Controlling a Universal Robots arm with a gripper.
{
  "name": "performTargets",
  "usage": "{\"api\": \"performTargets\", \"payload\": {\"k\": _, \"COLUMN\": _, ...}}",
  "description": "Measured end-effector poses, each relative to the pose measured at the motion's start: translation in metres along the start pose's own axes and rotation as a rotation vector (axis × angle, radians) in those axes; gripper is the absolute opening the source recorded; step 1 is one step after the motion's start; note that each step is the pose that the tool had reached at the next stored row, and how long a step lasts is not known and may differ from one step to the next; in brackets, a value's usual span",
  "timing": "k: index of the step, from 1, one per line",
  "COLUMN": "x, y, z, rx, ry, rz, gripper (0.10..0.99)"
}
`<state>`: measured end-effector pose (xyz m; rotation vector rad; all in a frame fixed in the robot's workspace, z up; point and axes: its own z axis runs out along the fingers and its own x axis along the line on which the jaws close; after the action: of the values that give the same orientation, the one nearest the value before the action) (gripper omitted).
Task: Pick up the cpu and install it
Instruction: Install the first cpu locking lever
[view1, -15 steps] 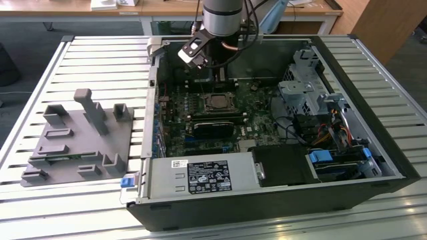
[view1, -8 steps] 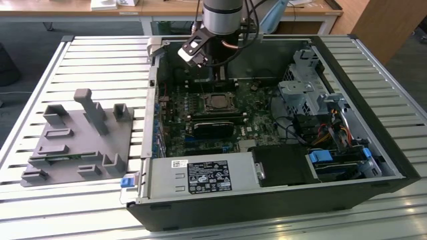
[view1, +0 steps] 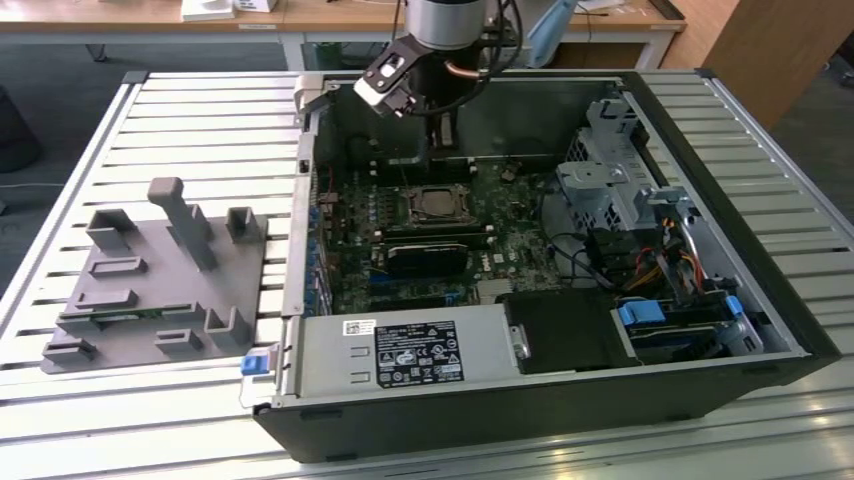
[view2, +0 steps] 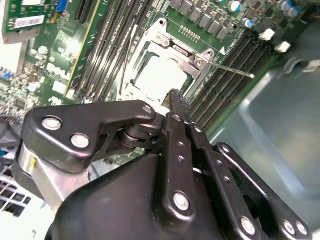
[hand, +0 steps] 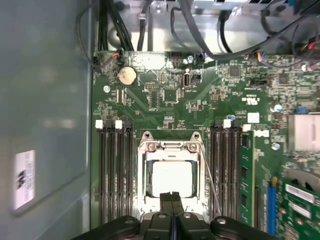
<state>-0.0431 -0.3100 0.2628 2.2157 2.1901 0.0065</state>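
one cpu (hand: 172, 178) seated in one socket (hand: 171, 175), end effector (hand: 171, 196) closed above.

1. Lab or workshop bench setup for PC assembly, not a home.
2. Slatted aluminium table (view1: 200, 120) carries an open computer case (view1: 561, 400), motherboard (view1: 400, 230) exposed.
3. Grey fixture tray (view1: 147, 300) sits near the tabletop's edge at the exterior view's left.
4. Behind: wooden desks (view1: 334, 18) and grey floor (view1: 54, 70), office-lab style.
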Motion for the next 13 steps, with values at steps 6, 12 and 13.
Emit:
{"api": "performTargets", "payload": {"k": 6, "x": -0.0001, "y": 0.0002, "z": -0.0096, "rx": -0.001, "ry": 0.0008, "rz": -0.033, "gripper": 0.106}}
{"api": "performTargets", "payload": {"k": 12, "x": -0.0001, "y": 0.0001, "z": -0.0088, "rx": -0.002, "ry": 0.0028, "rz": -0.142, "gripper": 0.106}}
{"api": "performTargets", "payload": {"k": 13, "x": -0.0001, "y": 0.0001, "z": -0.0087, "rx": -0.002, "ry": 0.0033, "rz": -0.16, "gripper": 0.106}}
